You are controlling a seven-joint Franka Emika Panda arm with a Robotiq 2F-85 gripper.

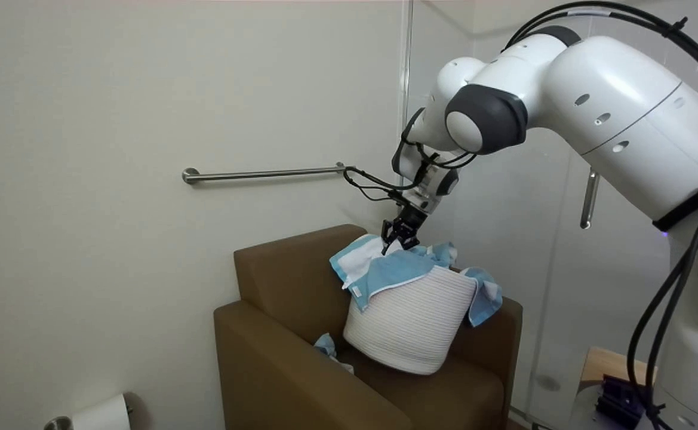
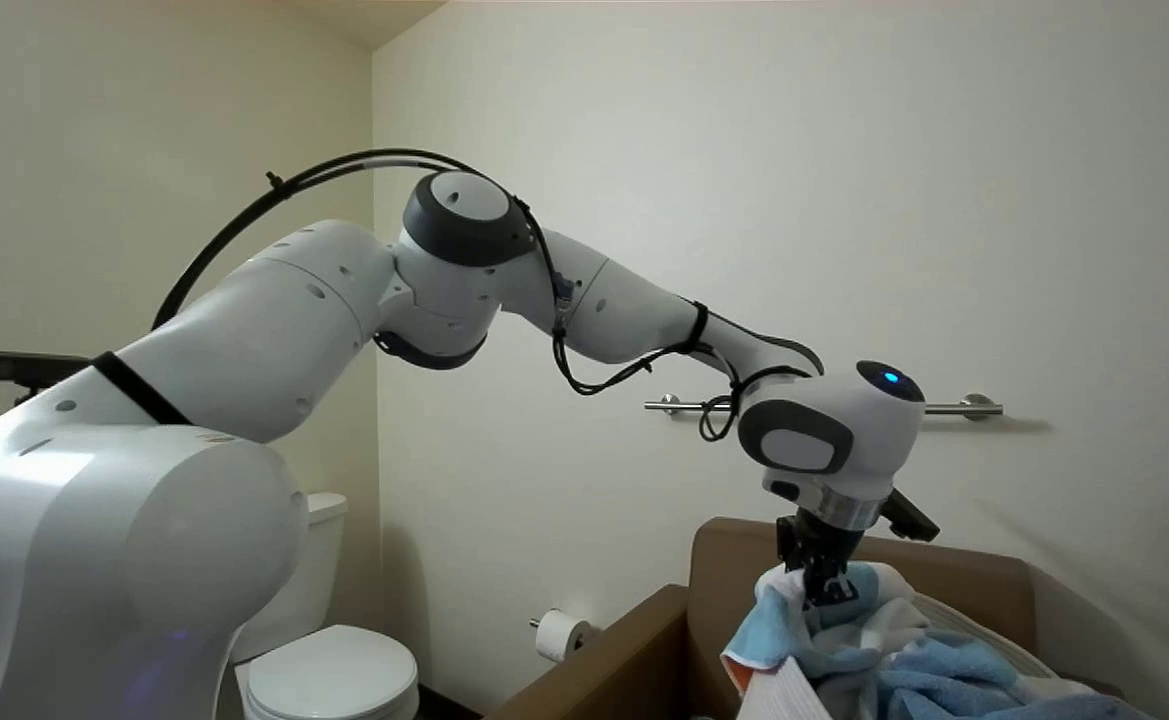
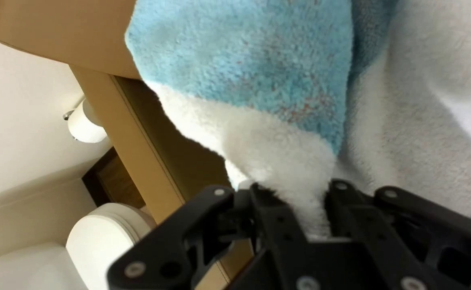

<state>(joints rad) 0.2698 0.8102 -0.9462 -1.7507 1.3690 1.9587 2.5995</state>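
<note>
clearly, the gripper (image 3: 299, 191) is clamped on a blue-and-white towel (image 3: 239, 60): in the wrist view a white fold of it is squeezed between the two black fingers (image 3: 273, 223), with a blue band lying just beyond them. below the grip, the towel drapes over the rim of a white ribbed basket (image 1: 411, 322), and in an exterior view a small label (image 1: 357, 291) shows near a corner that hangs down the basket's outer side. more blue and white cloth (image 2: 974, 680) lies bunched in the basket's mouth, and another piece of cloth (image 1: 485, 298) hangs over the rim farther along; whether that is the same towel cannot be told. the basket sits tilted on the seat of a brown armchair (image 1: 283, 263), and a small bit of bluish cloth (image 1: 325, 344) lies on the seat between it and an armrest (image 1: 289, 364). above the gripper, the white robot arm (image 2: 634, 305) stretches across in both exterior views, black cables (image 2: 280, 188) looping along it. behind the armchair, a metal bar (image 1: 265, 175) is fixed to the pale wall (image 1: 86, 119), and a roll of toilet paper (image 2: 557, 636) hangs from the same wall, off to one side. a second metal bar (image 1: 589, 200) shows below the arm in an exterior view. farther off, a white toilet (image 2: 334, 670) stands in the corner, its lid down.
</note>
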